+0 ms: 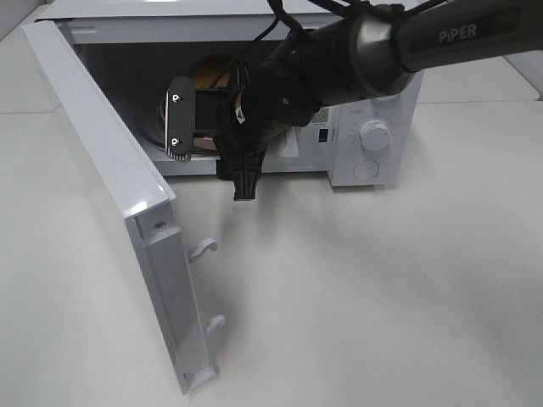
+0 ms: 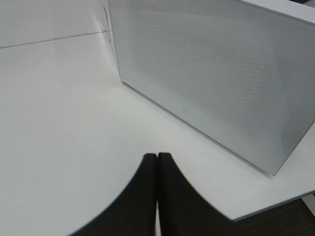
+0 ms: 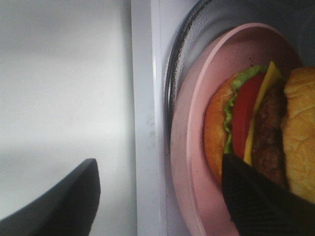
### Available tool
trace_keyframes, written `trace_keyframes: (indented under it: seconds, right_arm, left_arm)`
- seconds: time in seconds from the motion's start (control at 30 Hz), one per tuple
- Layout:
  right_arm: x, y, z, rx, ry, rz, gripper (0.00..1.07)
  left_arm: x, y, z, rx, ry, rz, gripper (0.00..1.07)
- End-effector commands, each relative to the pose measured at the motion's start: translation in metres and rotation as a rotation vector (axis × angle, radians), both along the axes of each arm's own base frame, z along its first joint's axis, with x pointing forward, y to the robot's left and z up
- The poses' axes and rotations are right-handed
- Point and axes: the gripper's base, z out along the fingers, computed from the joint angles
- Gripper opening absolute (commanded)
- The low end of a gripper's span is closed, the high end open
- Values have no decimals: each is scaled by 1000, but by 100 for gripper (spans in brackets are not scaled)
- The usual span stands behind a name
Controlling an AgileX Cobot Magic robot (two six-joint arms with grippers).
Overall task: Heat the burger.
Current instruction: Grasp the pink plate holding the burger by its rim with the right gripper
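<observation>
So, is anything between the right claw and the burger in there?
Nothing visible does. The open right claw reaches into the white microwave past its open door, one black finger right beside the layered golden-bun burger on the round pink plate.

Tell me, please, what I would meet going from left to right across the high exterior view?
Open microwave door → open jaws of the right arm, at the oven's mouth → control knobs on the microwave's panel.

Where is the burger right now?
In the right wrist view the burger sits on the pink plate inside the open microwave; from the high camera it is left of the dials, behind the right arm.
</observation>
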Motion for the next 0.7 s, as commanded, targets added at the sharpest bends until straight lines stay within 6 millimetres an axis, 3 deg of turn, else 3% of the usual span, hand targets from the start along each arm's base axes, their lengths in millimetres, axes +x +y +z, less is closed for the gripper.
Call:
trace_keyframes:
  seconds: [0.03, 0.33, 0.7]
  right_arm:
    - [5, 1, 1, -6, -21, 0, 70]
    - [24, -1, -2, 5, -38, -51, 69]
    - [31, -9, -1, 23, -50, -64, 68]
  left_arm:
    - [-2, 0, 0, -10, -23, 3, 0]
    - [-2, 0, 0, -10, -23, 3, 0]
    - [-2, 0, 0, -10, -23, 3, 0]
